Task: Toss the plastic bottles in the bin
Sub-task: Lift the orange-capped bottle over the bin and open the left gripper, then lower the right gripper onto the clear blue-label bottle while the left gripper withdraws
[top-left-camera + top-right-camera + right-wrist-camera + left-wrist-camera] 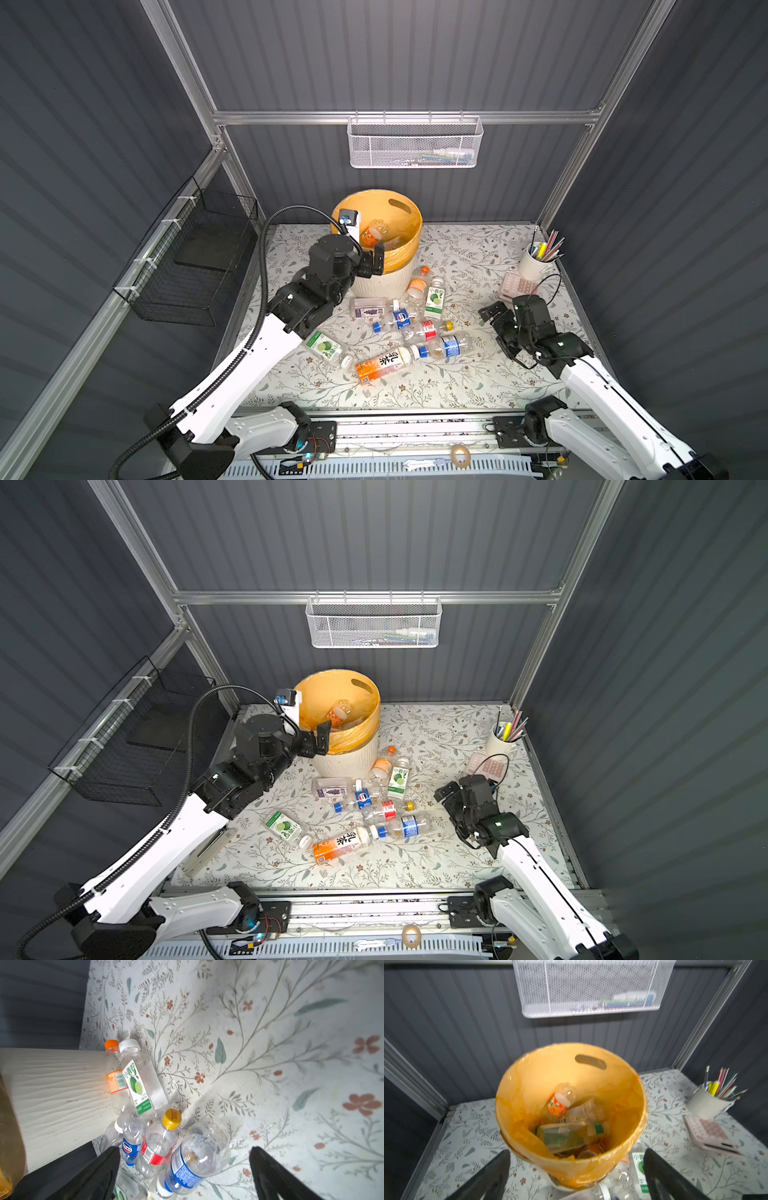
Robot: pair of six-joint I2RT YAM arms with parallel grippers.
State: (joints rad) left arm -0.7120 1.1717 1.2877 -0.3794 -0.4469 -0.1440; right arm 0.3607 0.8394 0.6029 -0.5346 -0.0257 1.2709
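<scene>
Dark ribbed panels [415, 54] enclose our flowered tabletop [465, 266]. In both top views our left gripper [372, 261] hangs at the near rim of the bin [384, 286], jaws spread wide and empty. Our right gripper [492, 324], equally wide and empty, hovers just beside the plastic bottles [409, 328] lying loose in front of the bin. From the left wrist we look between its fingers [488, 1174] into the orange bag [529, 1076], where several bottles lie, an orange-labelled bottle [558, 1105] uppermost. From the right wrist a blue-labelled bottle [187, 1163] lies nearest, touching its neighbours. We judge two risks. Pulling back low could snag the bag or tip the bin, and closing on crowded, slick bottles could squirt one away.
</scene>
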